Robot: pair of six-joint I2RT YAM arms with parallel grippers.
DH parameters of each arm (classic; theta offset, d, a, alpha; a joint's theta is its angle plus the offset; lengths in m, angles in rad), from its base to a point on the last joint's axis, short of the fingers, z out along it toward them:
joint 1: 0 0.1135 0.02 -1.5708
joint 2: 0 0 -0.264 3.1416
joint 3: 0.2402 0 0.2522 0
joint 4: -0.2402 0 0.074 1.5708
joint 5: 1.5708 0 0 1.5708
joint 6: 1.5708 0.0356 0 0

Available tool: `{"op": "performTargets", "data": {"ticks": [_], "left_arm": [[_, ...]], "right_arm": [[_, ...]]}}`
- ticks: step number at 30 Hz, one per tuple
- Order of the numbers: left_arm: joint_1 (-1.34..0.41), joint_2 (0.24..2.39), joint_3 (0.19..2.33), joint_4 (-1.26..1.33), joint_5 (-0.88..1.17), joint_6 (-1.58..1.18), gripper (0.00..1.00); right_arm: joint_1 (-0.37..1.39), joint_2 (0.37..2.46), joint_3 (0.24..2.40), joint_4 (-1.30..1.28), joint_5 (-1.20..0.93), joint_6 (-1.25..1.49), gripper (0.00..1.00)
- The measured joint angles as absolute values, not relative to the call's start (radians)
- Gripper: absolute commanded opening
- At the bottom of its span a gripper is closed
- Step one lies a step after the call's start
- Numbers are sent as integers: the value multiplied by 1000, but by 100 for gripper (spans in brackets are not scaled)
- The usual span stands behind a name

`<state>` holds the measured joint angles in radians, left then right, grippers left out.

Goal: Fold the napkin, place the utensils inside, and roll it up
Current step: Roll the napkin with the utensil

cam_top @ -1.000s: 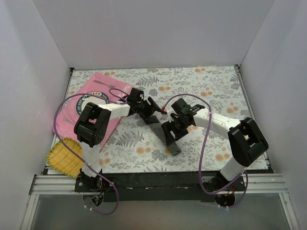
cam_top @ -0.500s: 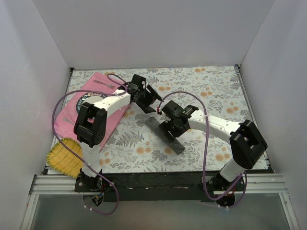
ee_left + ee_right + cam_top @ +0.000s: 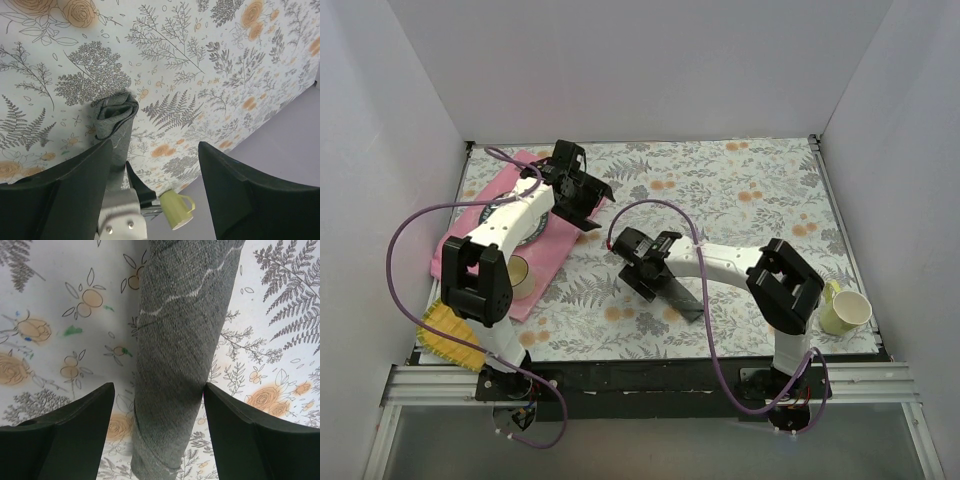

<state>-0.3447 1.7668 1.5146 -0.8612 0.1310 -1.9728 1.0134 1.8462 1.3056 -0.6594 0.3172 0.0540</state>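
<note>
Up in the top view's upper left, the left gripper (image 3: 582,203) hangs spread and empty over the pink placemat (image 3: 552,250), well apart from the napkin (image 3: 682,302). At centre frame that charcoal woven cloth lies rolled into a snug tube, pale hem stitching showing, between the parted fingers (image 3: 70,440) of the right gripper (image 3: 157,387), which flank it without pinching.

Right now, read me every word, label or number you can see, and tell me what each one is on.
Nothing is legible.
Round dark-ringed plate on the pink fabric placemat: pale lettering, too small and blurred to read, partly hidden by the left arm.
Rolled charcoal-grey cloth napkin, floral tablecloth, yellow-green cups: no writing visible.
</note>
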Motion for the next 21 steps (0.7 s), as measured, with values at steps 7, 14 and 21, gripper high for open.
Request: {"op": "performTargets", "data": {"ticks": [7,14,21], "left_arm": [[-335,1713,1512,-890,113,-1979,69],[-332,1708,1489,-889,113,-1972,69],[-323,1695,1448,-847,139,-1935,68]], "right_arm": [[1023,1905,1315,-645,402,49,68],[1030,1919,1307,-611,453,61,47],[1008,1921,1300,-595,414,76,16]]}}
